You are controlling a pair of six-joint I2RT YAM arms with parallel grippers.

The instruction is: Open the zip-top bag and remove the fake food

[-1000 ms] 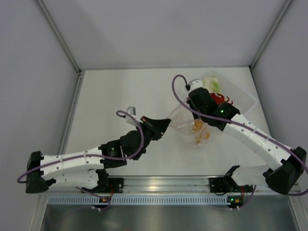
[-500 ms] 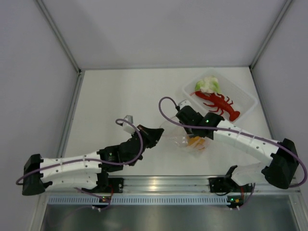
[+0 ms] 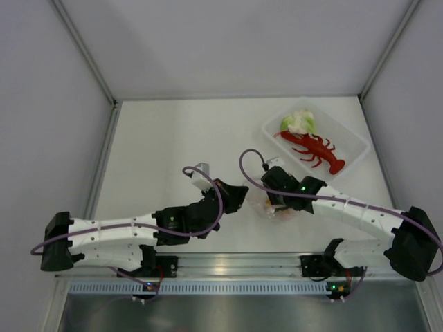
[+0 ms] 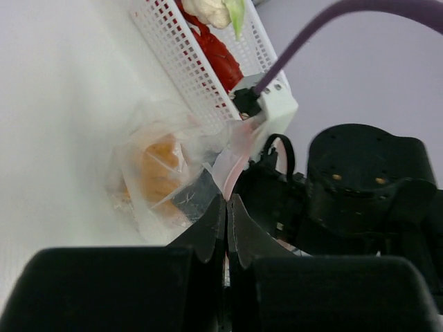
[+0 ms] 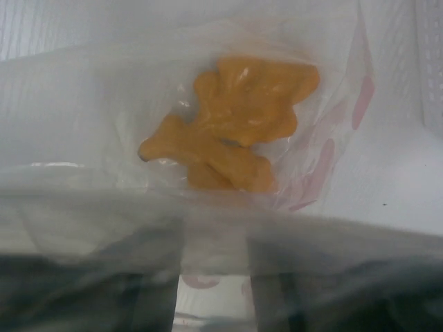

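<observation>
One zip-top bag (image 4: pixel 149 173), one orange piece (image 5: pixel 235 131), one lobster (image 3: pixel 315 146), one leafy vegetable (image 3: pixel 299 122), one tray (image 3: pixel 344 131).

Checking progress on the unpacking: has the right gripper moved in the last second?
Yes. The right gripper has left the tray, over which it hung, and come toward the near edge, down to the zip-top bag.

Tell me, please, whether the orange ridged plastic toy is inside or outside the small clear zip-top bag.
Inside: the orange ridged plastic toy shows through the small clear zip-top bag in both wrist views.
</observation>
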